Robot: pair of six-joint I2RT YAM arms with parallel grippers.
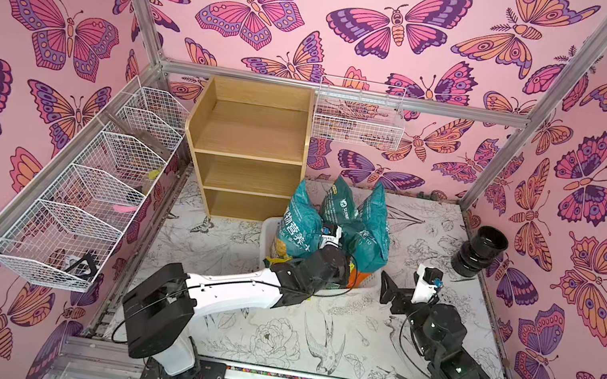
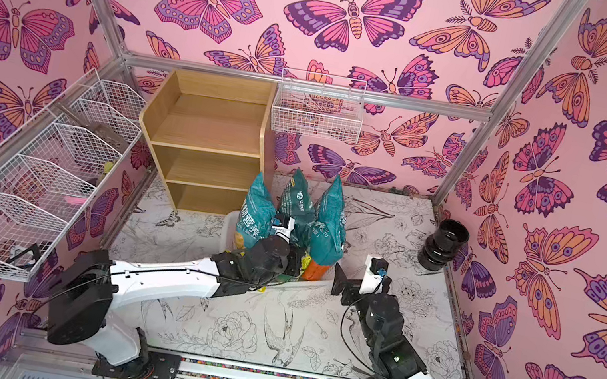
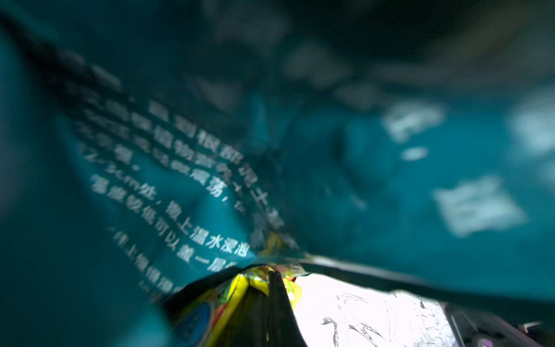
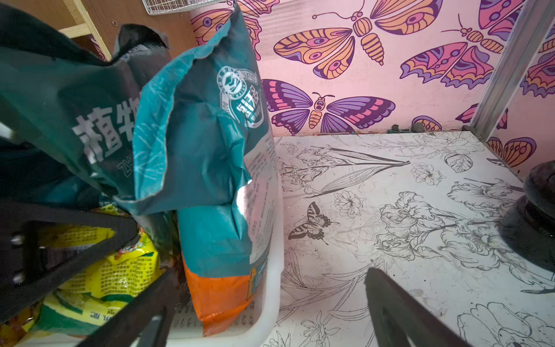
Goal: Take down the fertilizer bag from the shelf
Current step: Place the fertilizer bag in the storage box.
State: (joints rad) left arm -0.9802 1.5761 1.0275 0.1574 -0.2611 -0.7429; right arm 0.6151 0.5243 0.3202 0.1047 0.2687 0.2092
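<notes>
Over by the back wall the shelf (image 1: 253, 127) has all three tiers bare, so no bag is up there for me to take down. Just beside it on the surface (image 1: 311, 327) sits the white basket (image 1: 267, 234). The three teal fertilizer bags (image 1: 339, 205) stand upright in it, long axis vertical, leaning on each other. My left arm is clearly the nearer one: the left fingers (image 3: 271, 300) are pressed together down low among the bags, with teal plastic looming right over them, but it's too blurry to say if they've pinched a fold. The right fingers (image 1: 389, 289) are spread wide with nothing between them, just beside the basket on the side away from the shelf.
</notes>
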